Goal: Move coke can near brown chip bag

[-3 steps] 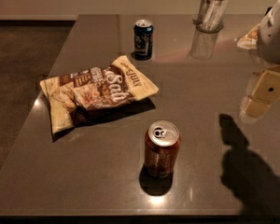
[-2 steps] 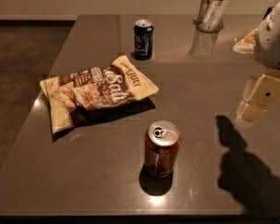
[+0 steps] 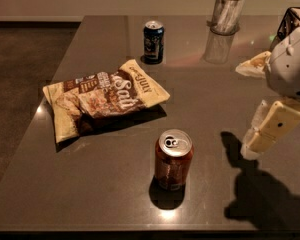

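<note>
The coke can (image 3: 173,159), reddish-brown with a silver top and pull tab, stands upright on the dark table near its front edge. The brown chip bag (image 3: 102,99) lies flat to the can's upper left, a short gap away. My gripper (image 3: 264,132) hangs above the table at the right, well right of the can and not touching it. It holds nothing that I can see.
A dark blue can (image 3: 153,42) stands at the back, behind the bag. A glass holder with white straws (image 3: 226,14) stands at the back right. The table's left edge (image 3: 50,91) drops to a dark floor.
My gripper has moved slightly left and down toward the can. The can and bag have not moved.
</note>
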### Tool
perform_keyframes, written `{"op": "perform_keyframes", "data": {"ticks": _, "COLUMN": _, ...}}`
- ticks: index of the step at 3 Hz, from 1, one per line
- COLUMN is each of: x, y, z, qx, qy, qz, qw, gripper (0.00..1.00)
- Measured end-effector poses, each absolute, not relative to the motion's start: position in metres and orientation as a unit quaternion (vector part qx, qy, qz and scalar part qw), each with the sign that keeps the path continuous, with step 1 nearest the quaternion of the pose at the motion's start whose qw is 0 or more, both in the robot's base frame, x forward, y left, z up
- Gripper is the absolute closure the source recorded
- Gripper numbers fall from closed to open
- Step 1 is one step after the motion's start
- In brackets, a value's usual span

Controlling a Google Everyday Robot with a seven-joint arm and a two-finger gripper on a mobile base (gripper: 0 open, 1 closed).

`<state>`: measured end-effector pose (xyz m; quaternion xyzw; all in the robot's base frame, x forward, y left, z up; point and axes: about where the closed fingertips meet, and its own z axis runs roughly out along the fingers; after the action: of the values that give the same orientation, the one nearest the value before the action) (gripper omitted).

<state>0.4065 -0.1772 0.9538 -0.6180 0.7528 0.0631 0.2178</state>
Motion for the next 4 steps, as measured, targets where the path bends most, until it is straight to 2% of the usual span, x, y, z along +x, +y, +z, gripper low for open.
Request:
{"op": "perform_keyframes", "data": {"ticks": 2, "x": 0.387, "y": -0.134, "z": 0.929, "qx": -0.634, "qy": 0.707, "qz": 0.161, "qw": 0.269, "gripper": 0.00}}
{"op": "perform_keyframes", "data": {"ticks": 4, "x": 0.372, "y": -0.086, "z": 0.909, "qx": -0.667, "qy": 0.655, "qz": 0.243, "qw": 0.258, "gripper": 0.00}}
